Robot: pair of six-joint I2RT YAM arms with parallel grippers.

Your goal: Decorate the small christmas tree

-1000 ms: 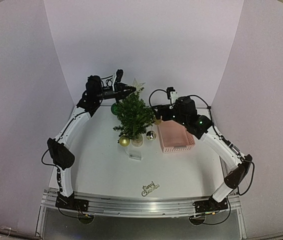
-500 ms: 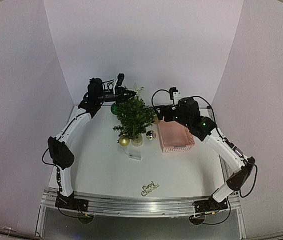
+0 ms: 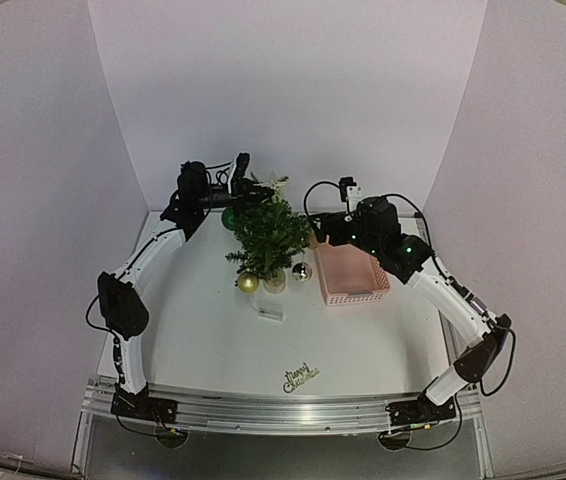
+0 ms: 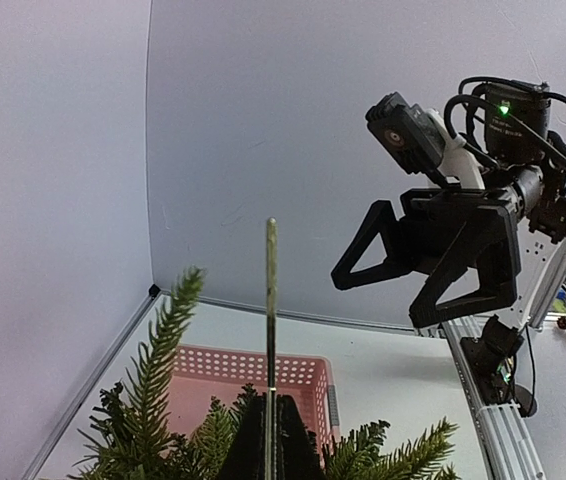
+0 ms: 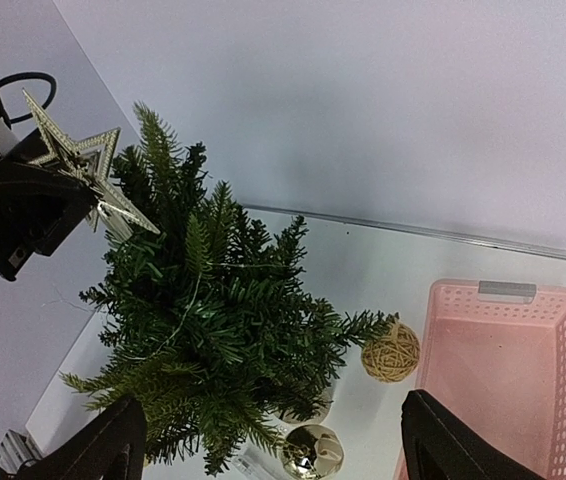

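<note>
The small christmas tree point(image 3: 266, 238) stands mid-table, its dark needles filling the left of the right wrist view point(image 5: 213, 310). My left gripper point(image 3: 255, 188) hovers just left of the treetop, shut on a pale gold star point(image 3: 276, 183). The star point(image 4: 271, 320) shows edge-on as a thin upright strip rising from the left gripper point(image 4: 271, 405); from the right wrist the star point(image 5: 83, 165) sits beside the top branches. My right gripper point(image 3: 317, 228) stands open by the tree's right side, and nothing lies between the jaws of the right gripper point(image 5: 273, 450).
A pink basket point(image 3: 351, 272) sits right of the tree. Gold ball point(image 3: 249, 283), silver ball point(image 3: 302, 271), green ball point(image 3: 230, 217) and a twine ball point(image 5: 390, 352) hang on or lie around the tree. A "Merry Christmas" sign point(image 3: 301, 377) lies near the front edge.
The left gripper has carried the star slightly down and closer to the treetop. The right arm shifted a little to the right and then held still.
</note>
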